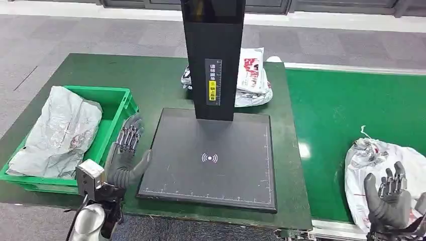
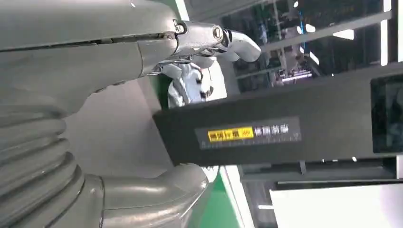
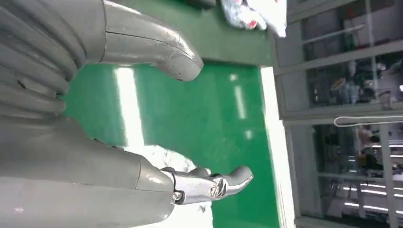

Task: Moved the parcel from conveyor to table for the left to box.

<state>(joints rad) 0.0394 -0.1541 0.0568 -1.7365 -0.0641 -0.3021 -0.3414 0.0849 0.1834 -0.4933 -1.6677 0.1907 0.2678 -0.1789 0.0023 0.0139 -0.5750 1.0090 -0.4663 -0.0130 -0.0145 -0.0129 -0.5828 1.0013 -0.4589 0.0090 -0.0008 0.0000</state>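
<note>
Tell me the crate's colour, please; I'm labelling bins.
Green: the crate left of the black scanner pad shows best in the head view.

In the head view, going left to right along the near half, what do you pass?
Grey bag in the green crate → left robot hand → black scanner plate → green conveyor belt → white parcel under the right robot hand.

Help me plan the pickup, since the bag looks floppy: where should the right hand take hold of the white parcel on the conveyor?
Probably from above, closing on the crumpled top of the white parcel. It lies flat and soft on the conveyor, with the open right hand directly over its near end.
</note>
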